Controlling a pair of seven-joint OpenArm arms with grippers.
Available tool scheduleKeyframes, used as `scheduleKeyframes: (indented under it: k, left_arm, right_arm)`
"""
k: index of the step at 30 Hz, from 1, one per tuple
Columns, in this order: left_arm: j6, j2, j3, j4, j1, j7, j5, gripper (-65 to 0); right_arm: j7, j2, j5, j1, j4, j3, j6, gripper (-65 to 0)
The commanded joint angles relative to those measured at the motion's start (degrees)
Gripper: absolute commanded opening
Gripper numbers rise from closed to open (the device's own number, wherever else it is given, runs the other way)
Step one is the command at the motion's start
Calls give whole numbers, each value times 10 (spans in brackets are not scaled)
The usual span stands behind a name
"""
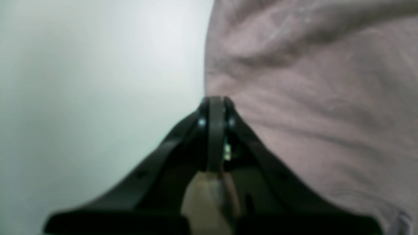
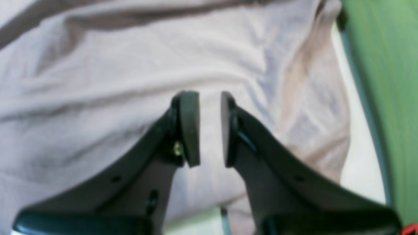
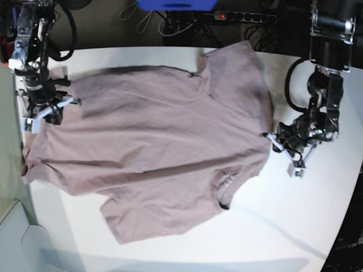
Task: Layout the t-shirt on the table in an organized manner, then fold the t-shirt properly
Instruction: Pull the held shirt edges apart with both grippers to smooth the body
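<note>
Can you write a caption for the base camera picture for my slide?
A mauve-pink t-shirt lies spread on the white table, with a robot gripper at each end.

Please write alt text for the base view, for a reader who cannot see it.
A mauve-pink t-shirt lies spread, slightly wrinkled, on a white table. One robot gripper is at each end: the right gripper and the left gripper.

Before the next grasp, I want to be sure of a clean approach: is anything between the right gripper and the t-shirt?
Nothing visible. The right gripper, jaws slightly apart, hangs directly over the t-shirt.
</note>
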Motion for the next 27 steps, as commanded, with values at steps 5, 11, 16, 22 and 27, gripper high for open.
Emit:
scheduleKeyframes:
  k: [5, 11, 16, 22, 27]
  left_arm:
    - [0, -53, -5, 60, -15, 27, -58, -648]
    - [0, -37, -47, 132, 9, 67, -121, -648]
    - [1, 54, -46, 142, 32, 71, -104, -648]
    - [1, 116, 24, 135, 37, 64, -32, -648]
    - [0, 129, 39, 60, 33, 12, 45, -648]
  right_arm:
    - [16, 7, 0, -8, 9, 3, -3, -551]
    - [15, 7, 3, -28, 13, 2, -3, -551]
    - [15, -13, -1, -36, 13, 1, -3, -551]
    - [16, -14, -1, -53, 17, 2, -3, -551]
    - [16, -19, -1, -81, 35, 35, -3, -547]
